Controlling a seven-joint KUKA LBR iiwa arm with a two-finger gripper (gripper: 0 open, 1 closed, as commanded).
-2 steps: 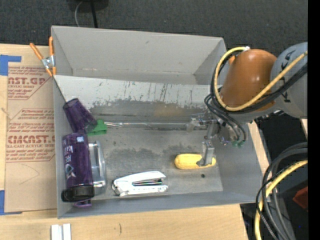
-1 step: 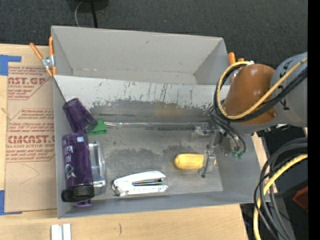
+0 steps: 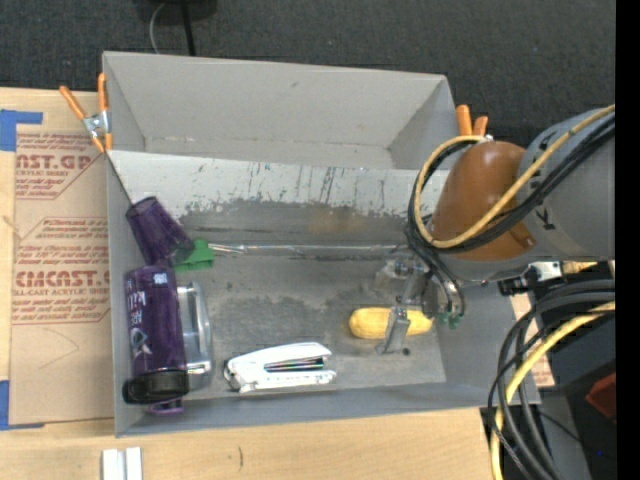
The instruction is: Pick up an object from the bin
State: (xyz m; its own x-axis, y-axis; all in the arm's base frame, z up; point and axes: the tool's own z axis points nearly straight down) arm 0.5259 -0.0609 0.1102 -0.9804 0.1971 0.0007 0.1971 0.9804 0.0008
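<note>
**Operator:** Where's the piece?

**Spotter:** Look to 4 o'clock on the bin floor. You'll see a small yellow oblong thing (image 3: 368, 322) lying flat, its length running left to right. Your gripper (image 3: 398, 333) stands over its right half and covers part of it.

**Operator:** Is the pincer clenched on it?

**Spotter:** You cannot tell from here whether it is released or clenched.

**Operator:** What's around it?

**Spotter:** Nearest to you is a white stapler (image 3: 280, 366), at 8 o'clock from the yellow thing, near but apart. Well apart at 9 o'clock, a purple bottle (image 3: 153, 333) with a dark cap lies along the left wall. At 10 o'clock a purple cup (image 3: 155, 228) lies tipped over, with a green piece (image 3: 197, 255) just beside it.

**Operator:** And the yellow thing itself?

**Spotter:** Plain yellow and smooth, with a rounded left end.
</note>
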